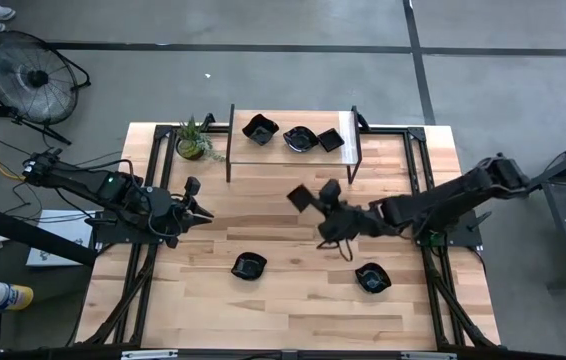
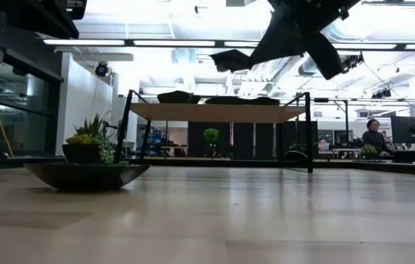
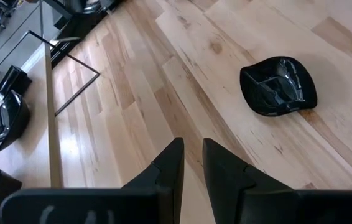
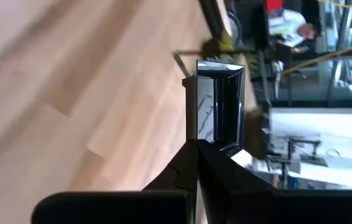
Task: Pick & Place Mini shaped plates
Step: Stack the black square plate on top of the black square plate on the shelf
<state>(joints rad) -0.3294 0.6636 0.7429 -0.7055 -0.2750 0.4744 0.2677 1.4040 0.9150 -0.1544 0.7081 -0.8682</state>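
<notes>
On the shelf (image 1: 293, 155) three plates (image 1: 260, 129) already sit. Above mid-table, the right gripper (image 1: 315, 203) pinches a square plate (image 1: 300, 197) by its rim, apparently shelf-bound. Two dishes (image 1: 249, 266) remain on the table (image 1: 293, 310); the left gripper (image 1: 201, 211) waits, jaws slightly parted, empty.

Both dark jointed arms are showing matte black housings beside the pale wooden slatted table (image 1: 293, 300). Left arm: small green indicator light is glowing mid-link; thin black cables are trailing outward. Fingers flat, black, tapering.
</notes>
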